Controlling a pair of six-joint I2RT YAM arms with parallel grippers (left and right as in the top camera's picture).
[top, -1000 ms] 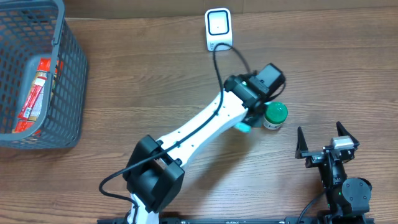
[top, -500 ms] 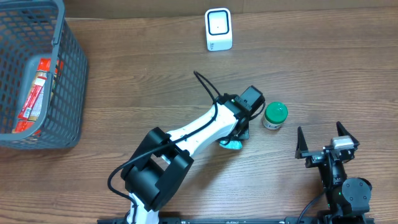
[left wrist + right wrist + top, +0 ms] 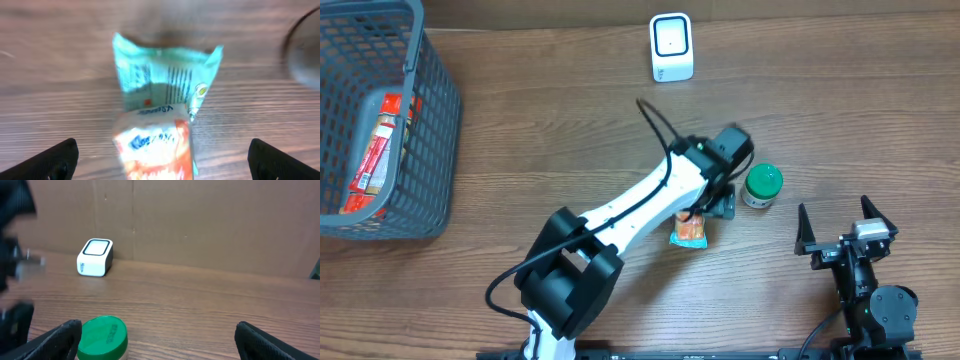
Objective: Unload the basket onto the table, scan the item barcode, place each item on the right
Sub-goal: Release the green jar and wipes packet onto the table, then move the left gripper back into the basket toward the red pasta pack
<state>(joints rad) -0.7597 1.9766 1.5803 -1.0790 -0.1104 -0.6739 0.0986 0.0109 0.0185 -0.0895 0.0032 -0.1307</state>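
Left end effector [image 3: 162,152] wide open, empty; snack packet [image 3: 159,100] lies between its fingers [image 3: 55,160], long axis crossing their closing line.

L arm [image 3: 640,205] is lying diag across mid table [image 3: 520,120] and blocking that lane, w/ snack packet [image 3: 688,229] and green-lid jar [image 3: 761,186] crowding its wrist, basket [image 3: 430,150] is walling far left, and bare wood btwn jar and scanner [image 3: 672,47] is lying open.
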